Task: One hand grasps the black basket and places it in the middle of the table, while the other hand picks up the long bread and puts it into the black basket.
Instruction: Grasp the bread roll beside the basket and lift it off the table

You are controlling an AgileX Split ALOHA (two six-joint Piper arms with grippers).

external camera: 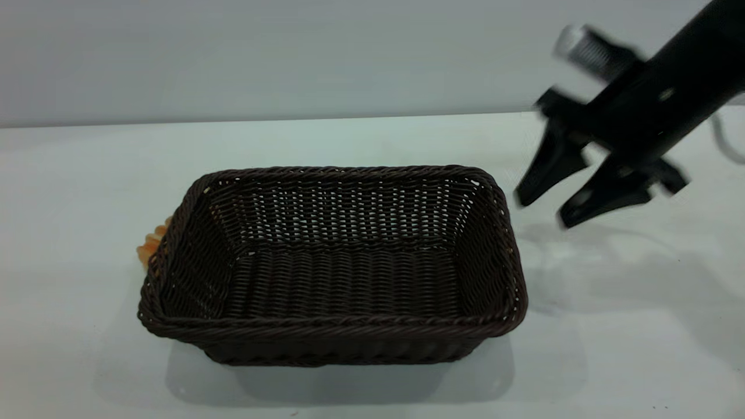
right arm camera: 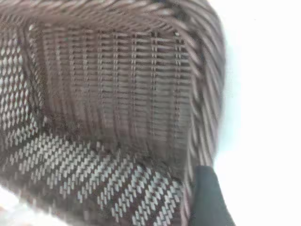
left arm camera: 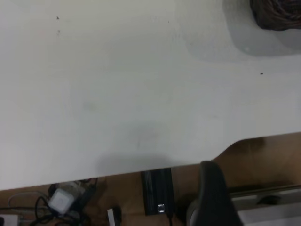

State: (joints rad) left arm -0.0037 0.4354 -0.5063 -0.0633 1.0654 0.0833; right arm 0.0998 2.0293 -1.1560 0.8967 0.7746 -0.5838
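The black basket (external camera: 334, 265) stands empty on the table (external camera: 372, 145), about in its middle. The long bread (external camera: 152, 243) lies on the table against the basket's left end, mostly hidden behind the rim. My right gripper (external camera: 542, 210) is open and empty, held in the air just right of the basket's right rim and not touching it. The right wrist view looks into the basket (right arm camera: 113, 94), with one dark finger (right arm camera: 209, 197) by its rim. My left gripper (left arm camera: 214, 193) is out of the exterior view; it hangs beyond the table's edge, far from the basket's corner (left arm camera: 277, 14).
In the left wrist view the table edge (left arm camera: 188, 162) runs across, with a black box (left arm camera: 158, 190) and cables (left arm camera: 61, 202) below it on the floor. A cable (external camera: 724, 139) lies behind the right arm.
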